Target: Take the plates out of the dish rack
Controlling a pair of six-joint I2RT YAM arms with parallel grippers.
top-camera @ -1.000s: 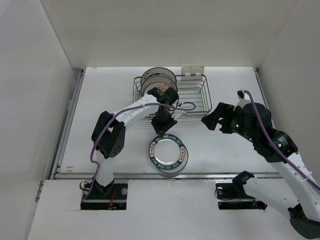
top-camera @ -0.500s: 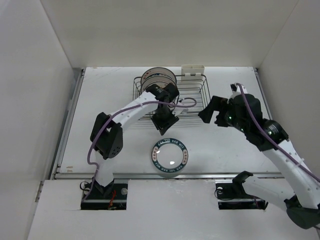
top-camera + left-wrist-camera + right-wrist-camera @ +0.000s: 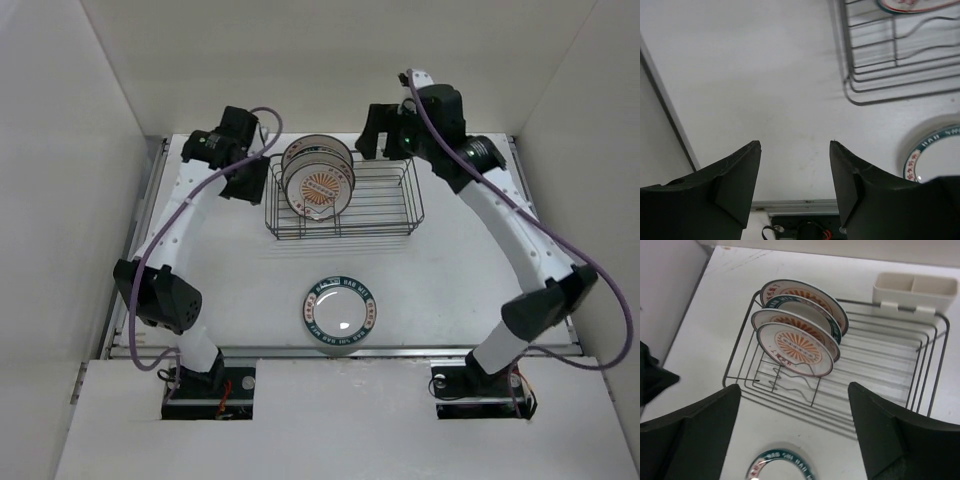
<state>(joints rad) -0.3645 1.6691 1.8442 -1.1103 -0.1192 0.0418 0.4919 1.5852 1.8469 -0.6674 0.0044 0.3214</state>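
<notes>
The dark wire dish rack (image 3: 375, 205) stands at the back middle of the table. Several white plates (image 3: 318, 172) stand upright in its left end, the front one with an orange sunburst centre (image 3: 795, 347). One teal-rimmed plate (image 3: 340, 308) lies flat on the table in front of the rack. It also shows in the left wrist view (image 3: 932, 155) and the right wrist view (image 3: 782, 466). My left gripper (image 3: 247, 182) is open and empty, just left of the rack's back left corner. My right gripper (image 3: 374, 138) is open and empty, raised behind the rack.
A cream plastic holder (image 3: 915, 287) hangs on the rack's back edge. The rack's right half (image 3: 890, 355) holds nothing. White walls close in the table on the left, back and right. A metal rail (image 3: 330, 350) runs along the near edge.
Both arms have swung away from the rack's front. The left gripper went to the rack's back left, the right gripper up behind the rack. The table plate has settled flat.
</notes>
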